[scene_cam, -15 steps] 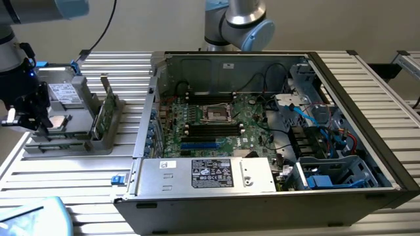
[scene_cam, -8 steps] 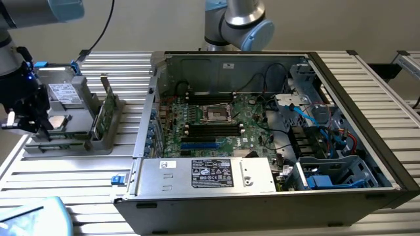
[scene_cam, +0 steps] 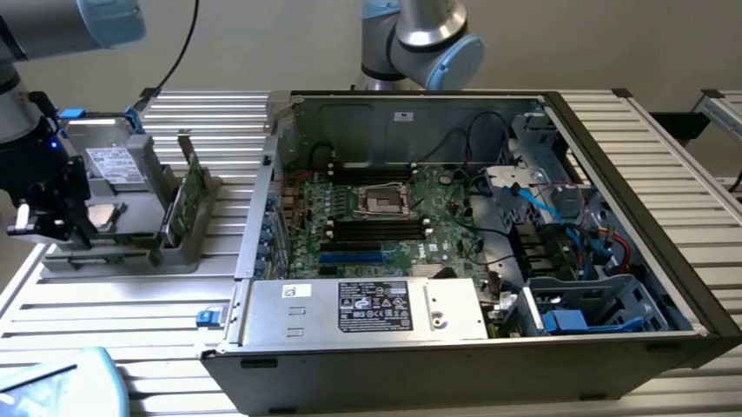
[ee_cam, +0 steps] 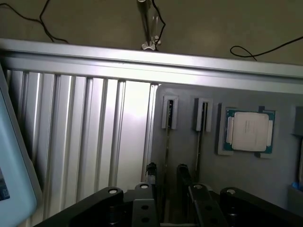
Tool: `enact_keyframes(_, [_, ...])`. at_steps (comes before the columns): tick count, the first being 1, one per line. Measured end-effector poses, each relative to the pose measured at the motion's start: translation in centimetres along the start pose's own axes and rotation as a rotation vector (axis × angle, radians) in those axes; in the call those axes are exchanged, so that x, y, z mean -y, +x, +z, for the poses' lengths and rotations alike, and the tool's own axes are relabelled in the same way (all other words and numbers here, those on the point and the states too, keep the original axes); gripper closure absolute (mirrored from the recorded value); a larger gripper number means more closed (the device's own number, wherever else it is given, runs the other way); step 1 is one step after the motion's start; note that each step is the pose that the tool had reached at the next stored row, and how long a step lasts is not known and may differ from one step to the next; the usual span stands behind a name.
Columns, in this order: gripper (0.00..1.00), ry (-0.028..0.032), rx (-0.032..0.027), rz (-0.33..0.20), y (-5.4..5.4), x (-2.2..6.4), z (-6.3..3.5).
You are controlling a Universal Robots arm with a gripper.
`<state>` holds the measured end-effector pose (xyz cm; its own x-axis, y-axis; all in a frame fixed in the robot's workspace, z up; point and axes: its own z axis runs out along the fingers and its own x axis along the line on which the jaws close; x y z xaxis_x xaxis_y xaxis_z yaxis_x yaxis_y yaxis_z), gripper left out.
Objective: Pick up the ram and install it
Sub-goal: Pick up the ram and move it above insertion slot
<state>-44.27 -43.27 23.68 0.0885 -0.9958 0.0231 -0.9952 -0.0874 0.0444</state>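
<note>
Exterior view: my gripper sits at nine o'clock over the grey parts tray, with the open computer case at centre.

The one case holds one motherboard, and one power supply lies along its six o'clock edge. The one tray carries one tall green card standing upright and one square processor chip. In the wrist view I count two slotted holders, each with a thin stick seen edge-on: the ram and a second stick just beside it. My gripper's two fingers are part open and grip nothing. The ram runs into the gap between them, and I cannot tell whether either finger touches it.
</note>
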Motion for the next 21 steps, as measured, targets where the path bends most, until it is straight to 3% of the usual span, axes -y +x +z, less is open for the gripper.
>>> enact_keyframes(11, [0.69,0.0008,-0.0008,-0.016,0.0,0.09,2.00])
enact_keyframes(21, [0.69,0.0052,-0.0020,-0.039,-0.1,0.19,3.76])
